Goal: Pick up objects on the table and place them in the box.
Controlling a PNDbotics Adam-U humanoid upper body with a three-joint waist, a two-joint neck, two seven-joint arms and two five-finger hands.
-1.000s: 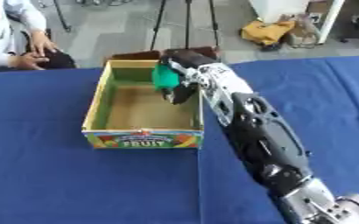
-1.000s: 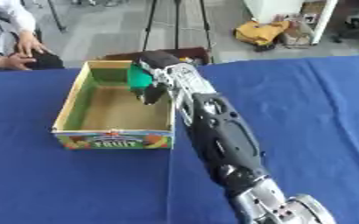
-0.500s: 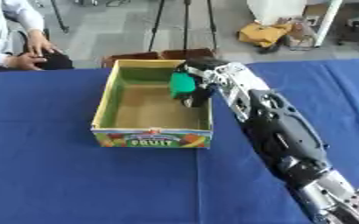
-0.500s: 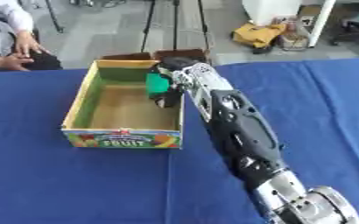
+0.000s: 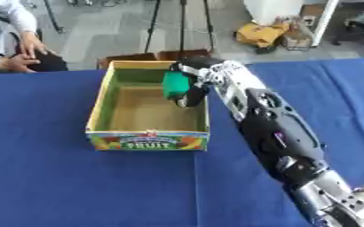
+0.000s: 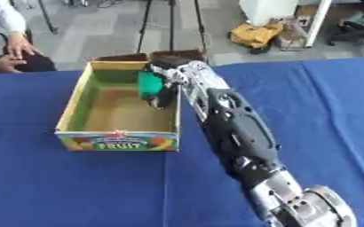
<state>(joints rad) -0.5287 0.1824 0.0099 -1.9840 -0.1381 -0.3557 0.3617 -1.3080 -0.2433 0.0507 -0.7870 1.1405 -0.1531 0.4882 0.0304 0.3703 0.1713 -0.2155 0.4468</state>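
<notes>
A cardboard fruit box [image 5: 96, 108] with green inner walls and a "FRUIT" label stands open on the blue table. My right arm reaches from the lower right across the box's right wall. My right hand [image 5: 194, 77] hangs over the box's far right part, fingers curled round a green object [image 5: 175, 85] held above the box floor. What the object is I cannot make out beyond its green colour and blocky shape. The box floor [image 6: 120, 116] shows bare brown cardboard. My left hand shows in no view.
Blue cloth [image 5: 53, 181] covers the table on all sides of the box. Beyond the far edge are tripod legs [image 5: 180, 26], a yellow bag [image 5: 262, 33] and a seated person [image 5: 6, 48] at the far left, away from the box.
The whole picture has shifted a little, so the camera moved. My right hand still holds the green object over the box's far right part, now slightly lower inside it.
</notes>
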